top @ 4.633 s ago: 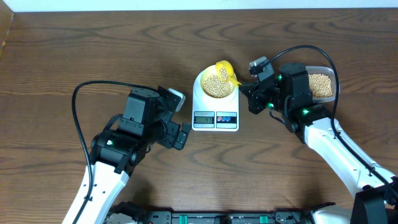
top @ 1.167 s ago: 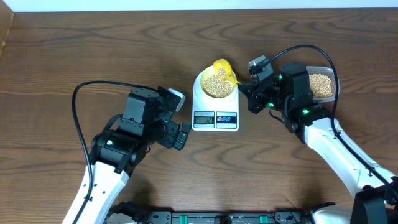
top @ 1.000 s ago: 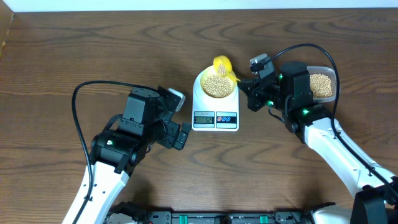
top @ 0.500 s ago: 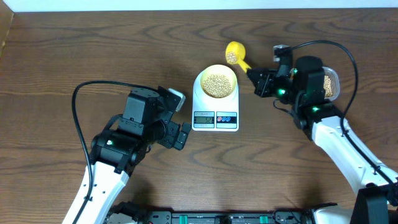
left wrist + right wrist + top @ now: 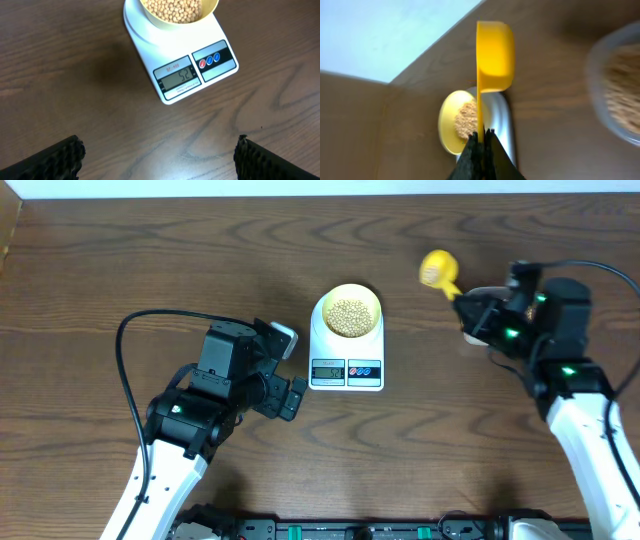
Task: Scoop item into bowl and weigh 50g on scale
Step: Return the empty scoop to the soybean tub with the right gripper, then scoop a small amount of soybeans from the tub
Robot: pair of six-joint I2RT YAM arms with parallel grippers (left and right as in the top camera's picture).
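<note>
The pale yellow bowl (image 5: 327,307) stands on the white scale (image 5: 346,350) and holds tan beans (image 5: 348,316). In the left wrist view the bowl (image 5: 212,11), its beans (image 5: 172,7) and the scale (image 5: 150,45) show at the top; the display reads 52. My right gripper (image 5: 468,308) is shut on the handle of a bright yellow scoop (image 5: 437,268), held in the air right of the scale. In the right wrist view the gripper (image 5: 481,137) holds the scoop (image 5: 494,55) on edge, with the bowl (image 5: 447,120) beyond. My left gripper (image 5: 160,162) is open and empty, near the scale's front left corner (image 5: 290,395).
A clear plastic tub of beans (image 5: 615,90) shows blurred at the right of the right wrist view; in the overhead view my right arm hides it. The brown wooden table (image 5: 150,270) ends at a pale back edge.
My right gripper has lifted the scoop off the bowl and carried it right, away from the scale. The left arm has not moved.
</note>
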